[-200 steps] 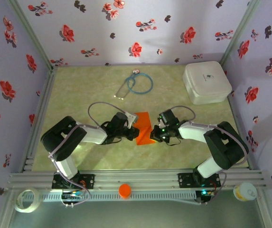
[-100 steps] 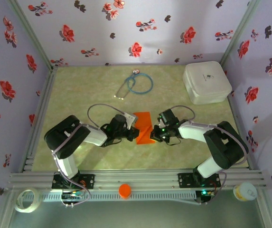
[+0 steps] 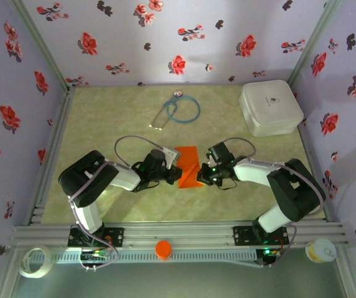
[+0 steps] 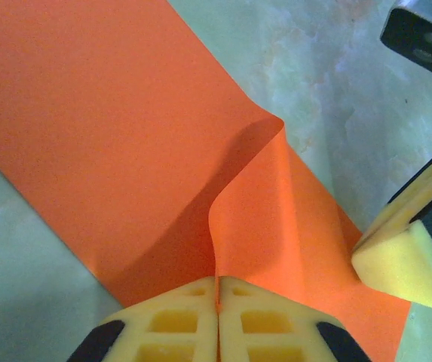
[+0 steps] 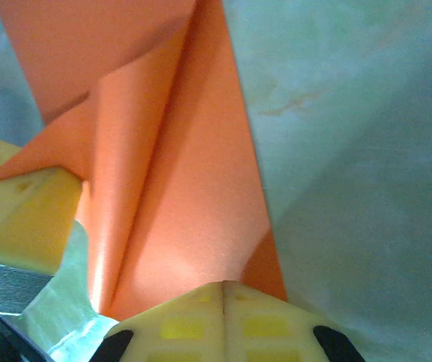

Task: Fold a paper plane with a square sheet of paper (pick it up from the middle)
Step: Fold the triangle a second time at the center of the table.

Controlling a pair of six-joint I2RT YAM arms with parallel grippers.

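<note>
Paper: our square sheet of paper (image 3: pixel 189 166) lies partly folded on the table (image 3: pixel 240 205), midway between the two arms, with one flap standing up off the surface.
Left gripper: our left gripper (image 4: pixel 217 290) has its jaws pressed together on a raised ridge of the sheet, and the paper runs into the seam between the pads.
Right gripper: our right gripper (image 5: pixel 223 290) is clamped on the opposite edge, its pads meeting with the orange paper between them.
Handling: we judge the sheet very light, thin and floppy. It curls rather than holding flat and creases at a touch.
Fragility: we expect it to tear or wrinkle if the two grips pull apart.
Slip: the foam pads look grippy, but the smooth table probably lets the paper slide.
Where to hold: we favour a fold line or doubled edge near the middle, not a loose single corner.
</note>
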